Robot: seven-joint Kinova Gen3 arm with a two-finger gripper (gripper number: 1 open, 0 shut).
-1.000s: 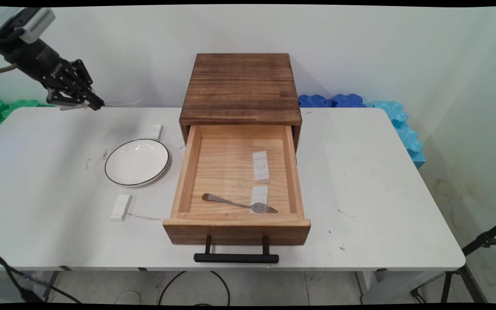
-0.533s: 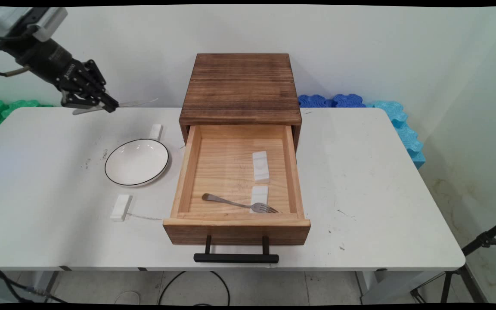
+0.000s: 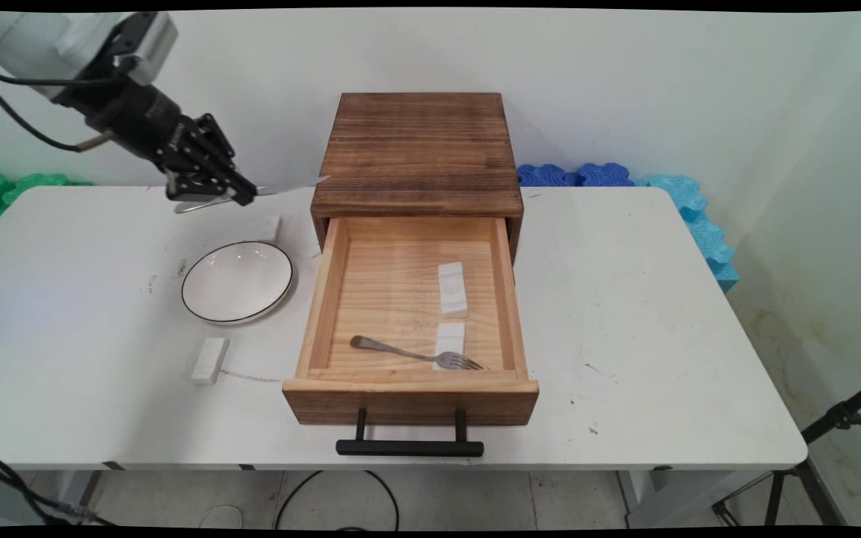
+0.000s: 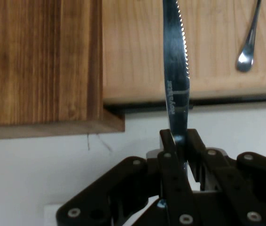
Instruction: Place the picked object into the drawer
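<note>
Gripper: I see my gripper (image 3: 240,196) clenched on a table knife (image 4: 176,70).
Knife location: in the air over the table (image 3: 662,314), above the white plate (image 3: 237,282), left of the wooden cabinet (image 3: 417,149).
Knife axis: roughly level, blade tip pointing right toward the cabinet, serrated.
Drawer: the open drawer (image 3: 409,388) holds a fork (image 3: 417,353).

Overhead table view; close claw-mounted view
</note>
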